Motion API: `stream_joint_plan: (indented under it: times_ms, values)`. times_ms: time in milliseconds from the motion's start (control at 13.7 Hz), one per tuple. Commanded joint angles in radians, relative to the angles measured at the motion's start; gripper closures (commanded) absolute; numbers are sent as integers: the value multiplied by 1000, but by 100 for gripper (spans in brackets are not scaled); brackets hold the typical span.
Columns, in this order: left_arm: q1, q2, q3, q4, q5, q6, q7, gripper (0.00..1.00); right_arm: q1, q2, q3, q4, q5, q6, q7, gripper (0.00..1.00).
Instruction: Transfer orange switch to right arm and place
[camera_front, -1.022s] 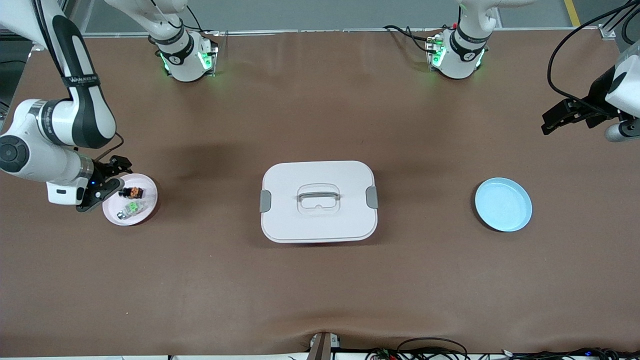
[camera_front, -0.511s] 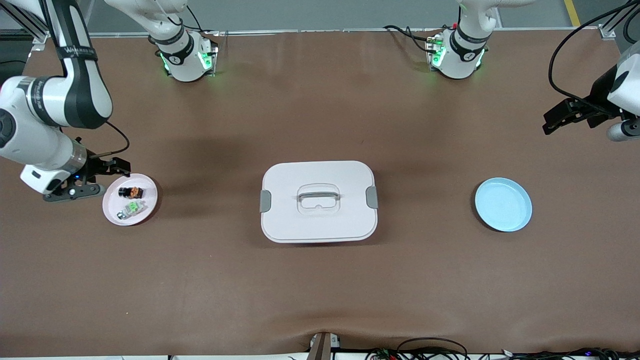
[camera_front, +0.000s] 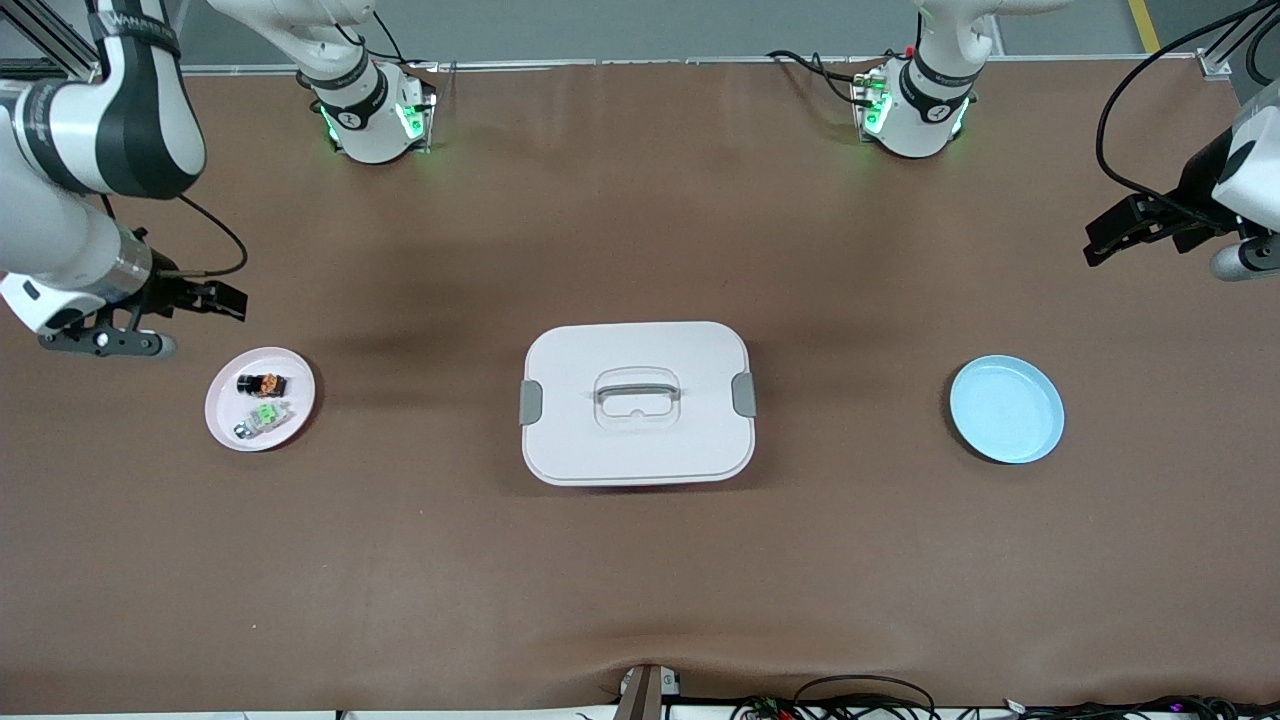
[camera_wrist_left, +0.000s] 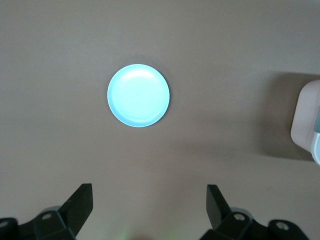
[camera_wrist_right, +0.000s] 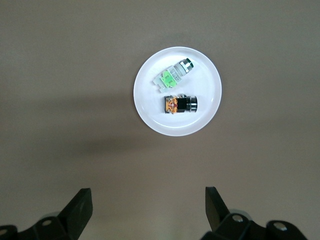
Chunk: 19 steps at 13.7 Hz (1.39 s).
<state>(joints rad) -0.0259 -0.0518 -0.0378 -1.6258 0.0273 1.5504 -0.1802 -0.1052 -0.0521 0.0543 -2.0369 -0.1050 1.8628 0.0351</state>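
A: Right gripper (camera_front: 150, 318) jaws are spread and empty; it has lifted away from the pink plate (camera_front: 298, 411), now over bare table just beside it.

B: And the orange switch (camera_front: 263, 383)?

A: On that plate, beside the green-topped part (camera_front: 262, 417). Looks like a release or a retreat.

B: Left gripper (camera_front: 1112, 238)?

A: Spread too, waiting well apart from the plate.

Right hand (camera_front: 175, 320) raised, fingers spread; left hand (camera_front: 1110, 238) waits, spread.
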Motion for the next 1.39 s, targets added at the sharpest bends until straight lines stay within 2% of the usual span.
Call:
stream_joint_plan:
  times_ms: [0, 73, 219, 292, 584, 730, 1096, 1315]
  values:
    - [3, -13, -4, 7, -21, -21, 25, 0, 9, -95, -5, -28, -7, -13, 5, 0]
    - [1, -13, -4, 7, -23, -21, 25, 0, 13, -110, -2, -13, -2, -28, -27, 0]
    - [0, -13, -4, 7, -21, -35, 25, 0, 33, -98, -4, 119, 1, -137, -38, 0]
    - [1, -14, -4, 7, -21, -36, 25, 0, 48, -98, -4, 148, 1, -149, -37, 0]
    - [0, -16, -4, 7, -21, -50, 22, 0, 68, -112, -4, 173, 14, -175, -27, 0]
    - [0, -16, -4, 9, -21, -52, 22, 0, 61, -127, -11, 175, 95, -201, -31, 0]
    - [0, -16, -2, 18, -20, -56, 22, 0, 62, -201, -16, 176, 99, -206, -24, 0]
    - [0, -13, -4, 32, -20, -58, 25, 0, 62, -213, -53, 179, 99, -208, 0, 0]
